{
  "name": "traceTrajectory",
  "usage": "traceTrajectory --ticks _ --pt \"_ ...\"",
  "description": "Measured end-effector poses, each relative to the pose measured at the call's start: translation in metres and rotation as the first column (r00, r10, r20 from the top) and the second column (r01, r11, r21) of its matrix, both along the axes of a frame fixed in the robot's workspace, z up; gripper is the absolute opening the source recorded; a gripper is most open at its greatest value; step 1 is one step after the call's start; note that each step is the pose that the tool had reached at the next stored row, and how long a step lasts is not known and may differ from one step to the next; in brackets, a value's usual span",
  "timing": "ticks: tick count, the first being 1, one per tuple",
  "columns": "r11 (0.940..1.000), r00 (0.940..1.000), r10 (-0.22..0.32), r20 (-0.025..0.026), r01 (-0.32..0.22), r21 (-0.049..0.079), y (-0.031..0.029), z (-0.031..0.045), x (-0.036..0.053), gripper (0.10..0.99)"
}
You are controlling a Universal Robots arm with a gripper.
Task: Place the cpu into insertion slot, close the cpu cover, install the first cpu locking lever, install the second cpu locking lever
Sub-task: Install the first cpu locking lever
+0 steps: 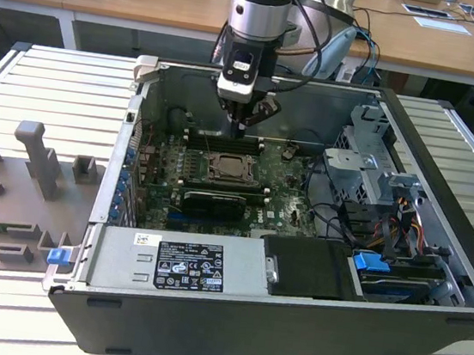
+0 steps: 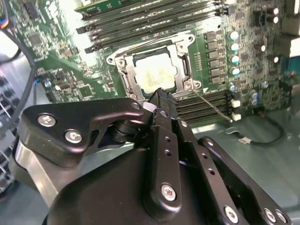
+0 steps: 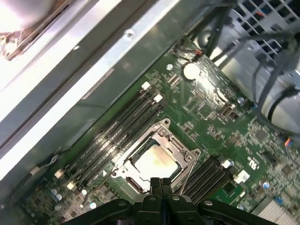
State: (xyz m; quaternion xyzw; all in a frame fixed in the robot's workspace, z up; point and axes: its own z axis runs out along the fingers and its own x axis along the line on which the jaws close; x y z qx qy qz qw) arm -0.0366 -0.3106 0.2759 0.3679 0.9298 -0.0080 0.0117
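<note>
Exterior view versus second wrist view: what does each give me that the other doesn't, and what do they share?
Exterior view: the whole open computer case, its power supply, and a grey moulded tray beside the case on the exterior view's left.
Second wrist view: the chip lying under its metal cover, seen through the cover's window, and a thin rod angling away from the cover's corner.
Both: the gripper, shut, close to the cover, and the memory slots.

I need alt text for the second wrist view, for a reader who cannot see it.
The black gripper, fingers shut, hangs at one edge of the insertion slot, where the pale cpu lies under the silvery cpu cover. Long memory slots run beside it on the green board.
</note>
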Motion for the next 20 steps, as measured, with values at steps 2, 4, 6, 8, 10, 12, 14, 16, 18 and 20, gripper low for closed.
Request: traceTrajectory --ticks 2,4,6,8,10,12,14,16,18,20 --pt "0.9983 0.9983 0.058 0.0001 -0.058 0.000 0.0000 -0.0003 0.0000 0.106" --pt "0.9920 0.9920 0.126 0.0012 -0.126 0.011 0.0000 -0.0005 0.0000 0.106" --pt "0.9881 0.9884 0.152 0.0028 -0.152 0.023 0.0000 -0.0006 0.0000 0.106" --pt "0.9799 0.9803 0.198 0.0037 -0.198 0.028 0.0001 -0.0009 0.0000 0.106" --pt "0.9704 0.9708 0.240 0.0037 -0.240 0.029 0.0000 -0.0012 0.0000 0.106" --pt "0.9495 0.9499 0.312 0.0036 -0.312 0.029 0.0000 -0.0017 0.0000 0.106" --pt "0.9254 0.9258 0.378 0.0038 -0.378 0.029 0.0000 -0.0019 0.0000 0.106" --pt "0.9046 0.9050 0.425 0.0038 -0.425 0.029 0.0000 -0.0020 0.0000 0.106" --pt "0.8865 0.8869 0.462 0.0037 -0.462 0.029 0.0000 -0.0020 0.0000 0.106" --pt "0.8687 0.8691 0.495 0.0038 -0.494 0.029 0.0000 -0.0021 0.0000 0.106"
